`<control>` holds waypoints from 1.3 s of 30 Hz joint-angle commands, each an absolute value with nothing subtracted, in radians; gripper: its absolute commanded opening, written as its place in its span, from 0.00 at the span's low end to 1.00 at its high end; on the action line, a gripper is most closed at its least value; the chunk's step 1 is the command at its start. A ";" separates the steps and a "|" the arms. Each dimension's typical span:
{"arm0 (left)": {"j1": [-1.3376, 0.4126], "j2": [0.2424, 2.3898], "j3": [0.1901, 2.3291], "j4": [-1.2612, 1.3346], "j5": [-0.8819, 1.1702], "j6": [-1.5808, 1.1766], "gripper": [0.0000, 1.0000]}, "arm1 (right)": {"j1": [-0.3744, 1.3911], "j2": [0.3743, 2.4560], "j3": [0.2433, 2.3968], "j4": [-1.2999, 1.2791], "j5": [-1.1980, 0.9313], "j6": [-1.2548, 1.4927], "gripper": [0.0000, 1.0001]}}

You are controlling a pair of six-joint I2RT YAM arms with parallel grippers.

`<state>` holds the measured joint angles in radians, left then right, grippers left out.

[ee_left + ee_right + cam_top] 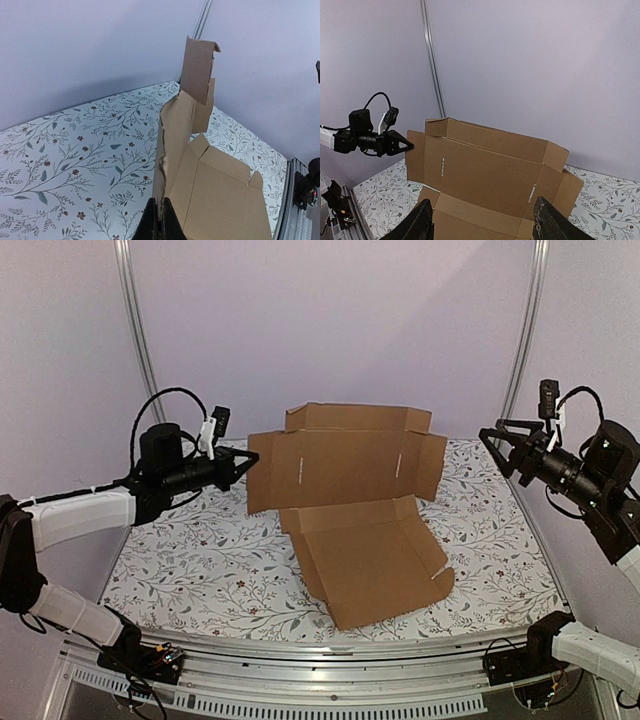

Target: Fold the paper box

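The paper box [350, 465] is an unfolded brown cardboard sheet. Its rear panel stands upright at mid-table, with a top flap bent forward, and its other large panel [375, 560] lies flat toward me. My left gripper [250, 462] is shut on the edge of the upright left side flap [172, 140]. In the left wrist view the jaws [160, 220] pinch that flap's thin edge. My right gripper [497, 448] hangs open in the air to the right of the box, touching nothing. From the right wrist, its fingers [422, 222] frame the box [485, 170] from a distance.
A floral cloth [190, 540] covers the table. A metal rail [320, 680] runs along the near edge. Two vertical frame posts [135, 320] stand at the back corners against purple walls.
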<state>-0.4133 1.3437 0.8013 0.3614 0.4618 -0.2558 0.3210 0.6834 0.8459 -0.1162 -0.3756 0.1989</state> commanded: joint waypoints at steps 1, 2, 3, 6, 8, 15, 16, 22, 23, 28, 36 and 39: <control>-0.467 1.322 0.796 0.293 0.378 -0.133 0.00 | 0.375 0.754 0.900 -0.134 -0.352 0.102 0.67; -0.480 1.321 0.796 0.284 0.358 -0.118 0.00 | 0.389 0.785 0.909 -0.130 -0.348 0.085 0.67; -0.498 1.320 0.793 0.275 0.336 -0.103 0.00 | 0.402 0.802 0.917 -0.126 -0.347 0.059 0.67; -0.543 1.311 0.780 0.261 0.276 -0.049 0.00 | 0.446 0.872 0.931 -0.106 -0.346 0.004 0.69; -0.571 1.302 0.761 0.258 0.235 -0.009 0.00 | 0.468 0.908 0.931 -0.083 -0.355 -0.075 0.69; -0.627 1.253 0.677 0.327 0.158 0.092 0.00 | 0.492 1.061 0.949 -0.022 -0.367 -0.265 0.71; -0.632 1.251 0.673 0.329 0.141 0.101 0.00 | 0.492 1.093 0.957 -0.013 -0.358 -0.279 0.71; -0.666 1.273 0.652 0.342 0.058 0.171 0.00 | 0.492 1.241 1.030 -0.009 -0.335 -0.399 0.77; -0.670 1.279 0.649 0.342 0.054 0.187 0.00 | 0.492 1.271 1.041 -0.009 -0.333 -0.420 0.78; -0.687 1.299 0.619 0.374 -0.020 0.279 0.00 | 0.493 1.364 1.102 -0.009 -0.324 -0.494 0.81; -0.725 1.371 0.614 0.423 -0.162 0.426 0.00 | 0.536 1.451 1.169 -0.009 -0.237 -0.614 0.82; -0.747 1.426 0.636 0.438 -0.212 0.480 0.00 | 0.569 1.484 1.202 -0.034 -0.184 -0.674 0.82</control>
<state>-0.7090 1.3556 0.6315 0.4511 -0.1257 0.3508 0.5293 1.4456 1.1477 -0.0185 -0.2653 -0.5735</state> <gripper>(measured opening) 0.007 0.823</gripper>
